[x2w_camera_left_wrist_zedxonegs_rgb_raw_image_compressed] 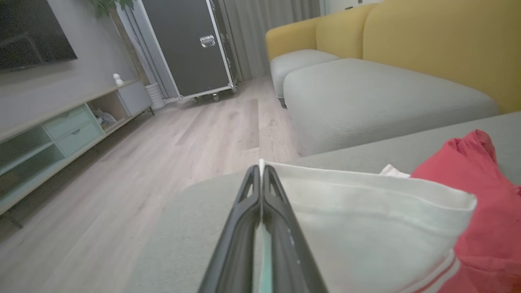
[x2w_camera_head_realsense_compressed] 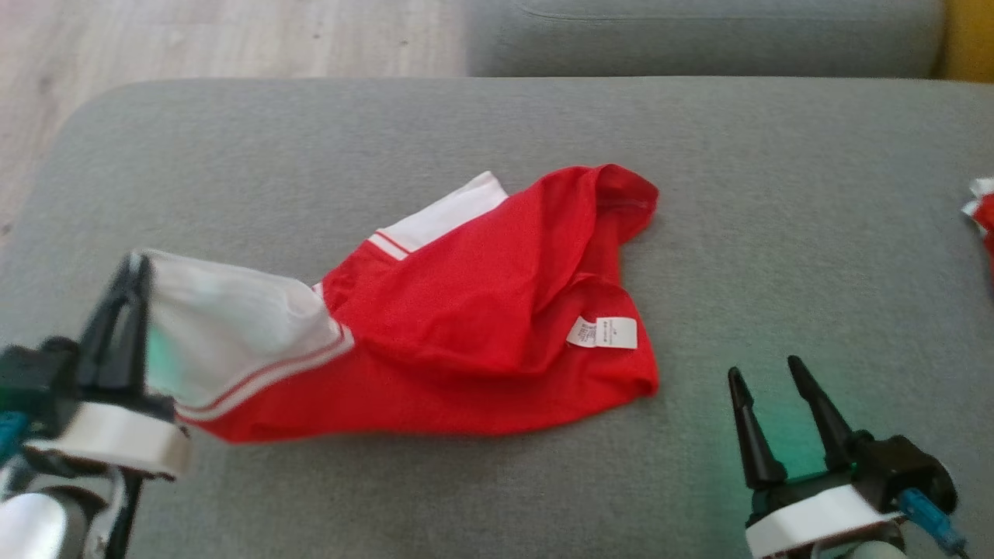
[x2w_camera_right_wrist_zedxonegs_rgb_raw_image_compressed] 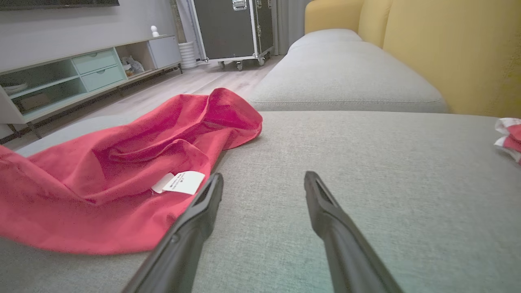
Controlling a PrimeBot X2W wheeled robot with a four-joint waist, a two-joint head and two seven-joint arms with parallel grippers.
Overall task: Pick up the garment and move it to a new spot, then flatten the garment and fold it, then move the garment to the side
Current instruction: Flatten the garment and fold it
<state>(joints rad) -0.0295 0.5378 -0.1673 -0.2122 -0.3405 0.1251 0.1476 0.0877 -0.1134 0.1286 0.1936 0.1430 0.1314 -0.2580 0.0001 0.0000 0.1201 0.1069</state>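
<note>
- L fingers (x2w_camera_head_realsense_compressed: 116,334) pressed together, clamped on the edge of the white sleeve (x2w_camera_head_realsense_compressed: 225,326). L wrist view shows the hem nipped right at the tips.
- Sleeve end is raised off the cushion (x2w_camera_head_realsense_compressed: 776,194) and drawn taut toward L. Looks like a corner grip, so the rest can trail when lifted.
- R fingers (x2w_camera_head_realsense_compressed: 749,427) apart and empty, low over bare cushion just beside the garment's near-R corner, not touching cloth. Prob. staged for a 2nd grip.
- Garment (x2w_camera_head_realsense_compressed: 481,326): red, crumpled, mid-cushion, with the bulk lying flat-ish.
- Label (x2w_camera_head_realsense_compressed: 602,332) faces up near the R edge, so the cloth is prob. turned over there.
- Plenty of bare grey cushion to the R and behind, i.e. room for a new spot and flattening.
- Other cloth (x2w_camera_head_realsense_compressed: 982,210), red-white, sits at the far R edge, well apart.
- My guess: pick-up only just begun; flatten and fold not yet done.
</note>
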